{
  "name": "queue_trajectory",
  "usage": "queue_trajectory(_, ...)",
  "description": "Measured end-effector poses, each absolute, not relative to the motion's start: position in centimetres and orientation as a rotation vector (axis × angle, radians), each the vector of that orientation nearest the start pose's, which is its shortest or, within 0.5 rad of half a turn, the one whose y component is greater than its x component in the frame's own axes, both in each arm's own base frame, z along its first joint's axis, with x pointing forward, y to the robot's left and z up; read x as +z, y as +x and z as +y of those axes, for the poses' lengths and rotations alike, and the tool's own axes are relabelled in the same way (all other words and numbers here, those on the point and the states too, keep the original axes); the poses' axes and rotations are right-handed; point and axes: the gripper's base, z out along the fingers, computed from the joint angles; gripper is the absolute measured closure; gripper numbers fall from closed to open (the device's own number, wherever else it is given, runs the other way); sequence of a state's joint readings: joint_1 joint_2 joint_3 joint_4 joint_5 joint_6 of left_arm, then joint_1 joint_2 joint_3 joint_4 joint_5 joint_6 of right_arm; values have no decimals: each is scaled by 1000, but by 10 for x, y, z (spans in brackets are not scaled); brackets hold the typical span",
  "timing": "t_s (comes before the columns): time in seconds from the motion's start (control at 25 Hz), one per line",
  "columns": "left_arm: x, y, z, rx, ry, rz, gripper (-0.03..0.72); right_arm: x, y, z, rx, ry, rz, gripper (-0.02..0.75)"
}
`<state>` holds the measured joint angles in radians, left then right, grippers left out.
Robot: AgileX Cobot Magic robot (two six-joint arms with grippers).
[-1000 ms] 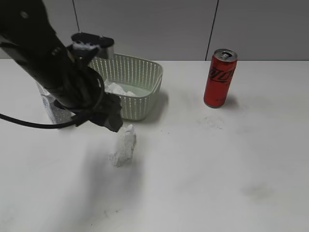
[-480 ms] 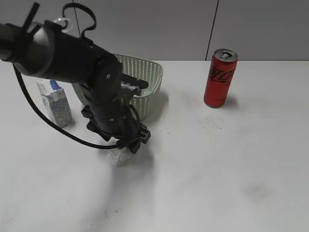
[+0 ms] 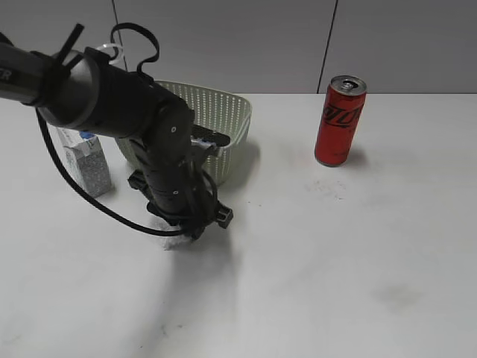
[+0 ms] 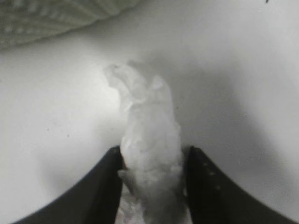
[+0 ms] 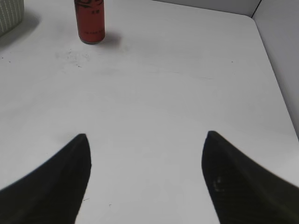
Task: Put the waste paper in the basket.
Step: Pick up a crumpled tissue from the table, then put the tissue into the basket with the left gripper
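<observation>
The left pincer [image 4: 152, 186] is set low on the counter [image 3: 335, 253], its two dark fingers flanking a wad of waste paper [image 4: 149, 154] and touching it on both sides. Whether the wad is merely touched or gripped firmly cannot be told from the wrist view. In the exterior view only a sliver of that wad [image 3: 173, 242] is seen beneath the arm, just in front of the basket [image 3: 227, 119].

The right pincer [image 5: 145, 186] is held wide apart and empty above bare counter, well away from the work, with the red can [image 5: 90, 21] far ahead of it.

As for progress, the task is judged to be partly done at best: this wad is still on the counter and has yet to be lifted and carried over the basket rim. No other loose wad is seen on the counter.

The basket's interior is partly hidden by the left arm, so its contents cannot be made out. A white-and-blue packet [image 3: 89, 165] stands to the left, partly cut off by the arm. The left wrist view is blurred, and the lower end of the wad runs out of frame.
</observation>
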<state>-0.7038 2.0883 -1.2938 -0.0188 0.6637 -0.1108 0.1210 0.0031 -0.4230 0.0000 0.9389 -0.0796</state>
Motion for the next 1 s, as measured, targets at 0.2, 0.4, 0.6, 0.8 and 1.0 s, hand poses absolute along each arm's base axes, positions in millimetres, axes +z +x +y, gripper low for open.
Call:
queue_trajectory(0.2, 129, 297, -254, -135, 844, 2852, 583, 265, 9, 1, 27, -201, 1993, 177)
queue_trajectory(0.4, 187, 291, -249, -203, 813, 2740, 657, 265, 9, 1, 27, -201, 1993, 177)
queue_trajectory(0.6, 251, 288, -243, -293, 761, 2486, 659, 265, 9, 1, 27, -201, 1993, 177)
queue_trajectory(0.8, 290, 310, -242, -334, 715, 2077, 659, 265, 9, 1, 27, -201, 1993, 177)
queue_trajectory(1.0, 278, 346, -238, -355, 648, 1868, 657, 265, 9, 1, 27, -201, 1993, 177)
